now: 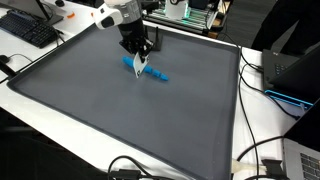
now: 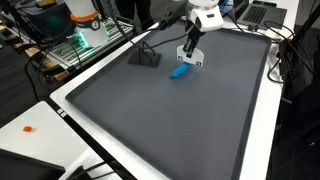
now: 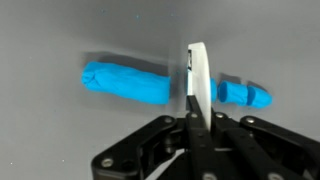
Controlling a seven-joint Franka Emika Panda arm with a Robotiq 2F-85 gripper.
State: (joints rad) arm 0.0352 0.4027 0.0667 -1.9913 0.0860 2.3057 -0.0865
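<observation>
My gripper (image 1: 138,52) is shut on a thin white flat piece (image 1: 139,66) that hangs down from the jaws over the dark grey mat (image 1: 120,120). In the wrist view the gripper (image 3: 193,118) pinches the white piece (image 3: 197,72) upright, in front of a blue elongated object (image 3: 125,83) lying on the mat. The white piece hides the blue object's middle. The blue object lies just beside the piece's tip in both exterior views (image 1: 153,72) (image 2: 179,71), where the gripper (image 2: 190,47) holds the white piece (image 2: 192,58) above the mat (image 2: 170,120).
A black keyboard (image 1: 30,28) lies beyond the mat's corner. A small black stand (image 2: 145,56) sits on the mat near the gripper. Cables (image 1: 262,140) and a laptop (image 1: 295,70) lie along one side. A tiny orange item (image 2: 28,128) lies on the white table.
</observation>
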